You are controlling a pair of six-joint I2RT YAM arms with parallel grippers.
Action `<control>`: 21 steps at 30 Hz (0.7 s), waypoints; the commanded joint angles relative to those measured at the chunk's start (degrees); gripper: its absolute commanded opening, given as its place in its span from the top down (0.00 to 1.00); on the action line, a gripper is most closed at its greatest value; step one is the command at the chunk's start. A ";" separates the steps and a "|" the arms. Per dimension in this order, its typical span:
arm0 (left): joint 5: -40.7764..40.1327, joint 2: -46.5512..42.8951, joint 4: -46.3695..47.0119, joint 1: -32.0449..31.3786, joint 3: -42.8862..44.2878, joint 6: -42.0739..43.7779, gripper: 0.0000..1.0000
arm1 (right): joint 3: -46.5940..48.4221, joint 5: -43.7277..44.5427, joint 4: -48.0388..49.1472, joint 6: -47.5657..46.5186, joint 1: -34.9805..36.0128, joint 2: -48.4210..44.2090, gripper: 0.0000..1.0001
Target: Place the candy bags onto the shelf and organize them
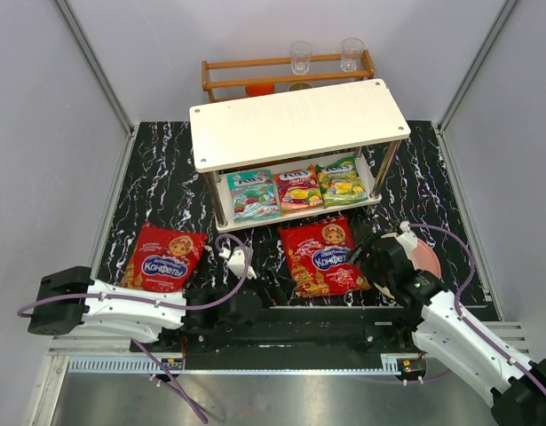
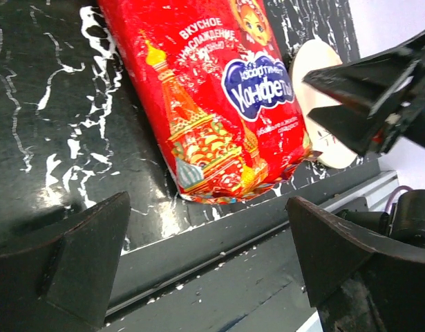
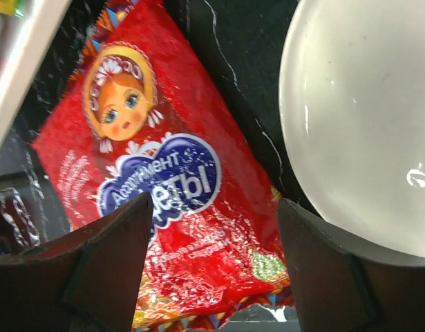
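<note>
Red candy bag [image 1: 323, 257] flat near table [image 1: 148, 177] edge, right hand [image 3: 215, 204] spread above, left hand [image 2: 209, 207] spread nearby

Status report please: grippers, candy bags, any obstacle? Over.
Left gripper open, empty; right gripper open, by right red bag. Three small bags on shelf lower tier; left red bag, right red bag on table. Plate beside right red bag.

White arms [image 1: 122, 306] with black joints, purple cables [image 1: 471, 266].

I count two large red candy bags [image 1: 163, 258] [image 1: 321, 257], three small candy bags [image 1: 253, 194] [image 1: 298, 189] [image 1: 342, 181], one white shelf [image 1: 295, 124], one plate [image 1: 426, 262], one wooden rack [image 1: 255, 64], two glasses [image 1: 300, 58] [image 1: 351, 53].
</note>
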 commanded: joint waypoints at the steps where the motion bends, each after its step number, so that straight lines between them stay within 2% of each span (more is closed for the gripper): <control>1: 0.02 3.28 11.75 0.32 -0.22 0.31 0.01 | -2.00 -1.85 5.18 -1.77 -0.09 1.89 0.19; 6: 1.77 7.59 17.90 1.29 -1.45 -1.36 0.01 | -4.99 -5.19 10.54 -3.53 -0.09 3.91 0.19; 12: 5.02 16.02 20.46 3.22 0.21 -4.17 0.01 | -6.05 -7.74 13.00 -4.41 -0.08 5.14 0.20; 15: 7.48 20.16 21.25 4.28 1.97 -5.49 0.01 | -6.14 -8.62 13.00 -4.32 -0.08 5.41 0.26; 21: 11.09 26.75 23.10 5.95 4.62 -7.51 0.01 | -7.28 -10.03 12.66 -3.18 -0.08 2.42 0.51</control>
